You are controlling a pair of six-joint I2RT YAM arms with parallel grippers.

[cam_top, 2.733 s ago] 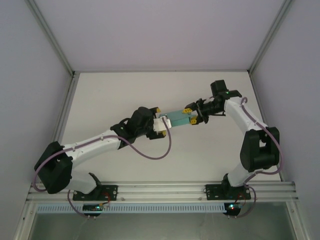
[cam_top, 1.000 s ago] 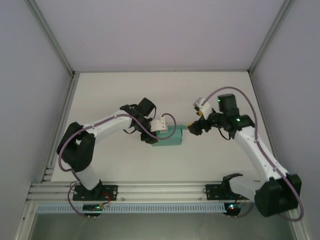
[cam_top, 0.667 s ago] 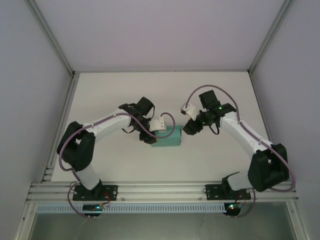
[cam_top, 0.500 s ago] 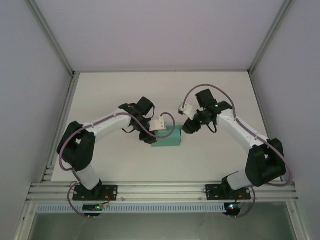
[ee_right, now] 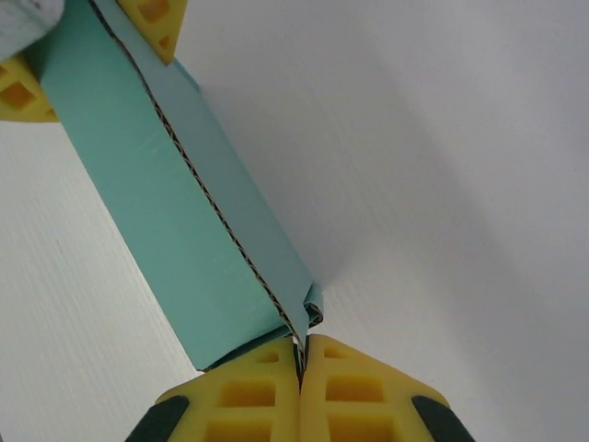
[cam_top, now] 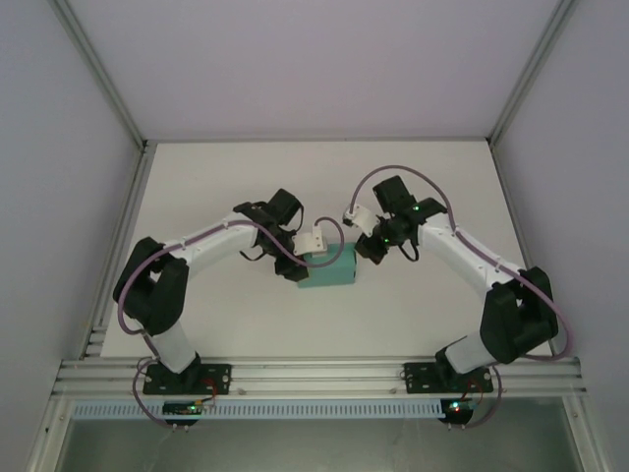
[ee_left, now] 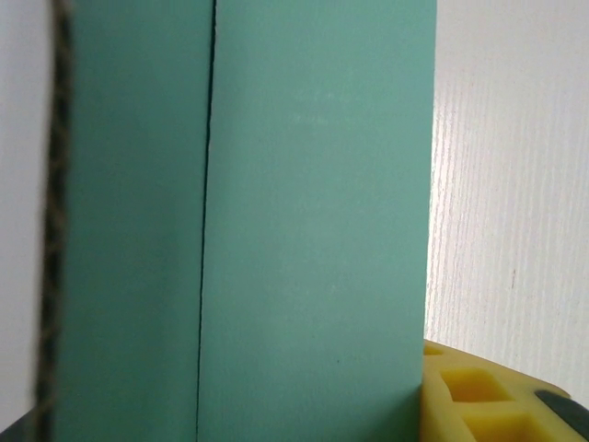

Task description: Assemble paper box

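Note:
The teal paper box [cam_top: 332,272] lies on the white table between both arms, partly folded into a long box shape. My left gripper [cam_top: 298,262] is shut on its left end. In the left wrist view the teal card [ee_left: 313,184] stands right in front of the lens, with one yellow finger [ee_left: 479,396] at its lower right edge. My right gripper [ee_right: 301,354] is shut on a thin corrugated edge at the box's right end [ee_right: 156,212], and I see it from above at the box's right side [cam_top: 362,250]. The left gripper's yellow fingers [ee_right: 18,87] straddle the far end.
The table [cam_top: 216,187] is white and enclosed by pale walls with metal corner posts [cam_top: 98,74]. An aluminium rail [cam_top: 314,374] carrying both arm bases runs along the near edge. Purple cables loop off both arms above the box.
My right arm swung left to the box's right end and its jaws closed on the card edge. The left arm and the box came down, and the left jaws closed on the box.

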